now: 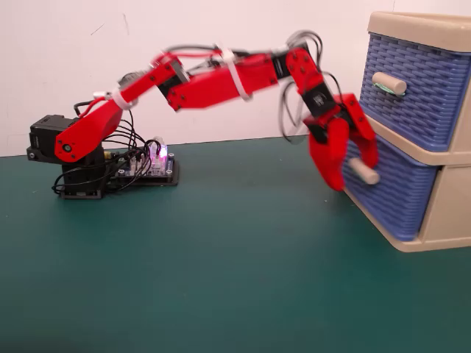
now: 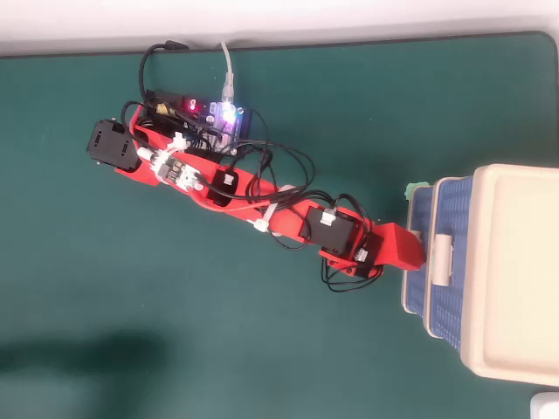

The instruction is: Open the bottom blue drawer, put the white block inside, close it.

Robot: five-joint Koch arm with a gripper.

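Gripper (image 1: 353,173) jaws parted around the handle of the nearly shut bottom blue drawer (image 1: 397,193).

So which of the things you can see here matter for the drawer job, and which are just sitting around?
Part of the job:
- bottom blue drawer, pushed nearly shut
- its beige handle
- the hand, at that handle
- white block: not visible now

Just there:
- upper blue drawer
- lit circuit board and its cables
- green mat

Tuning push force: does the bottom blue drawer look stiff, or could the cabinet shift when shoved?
The bottom blue drawer looks like thin woven-pattern plastic, so probably light with some flex. The cabinet sits loose on the mat; a hard shove by the gripper may slide it.
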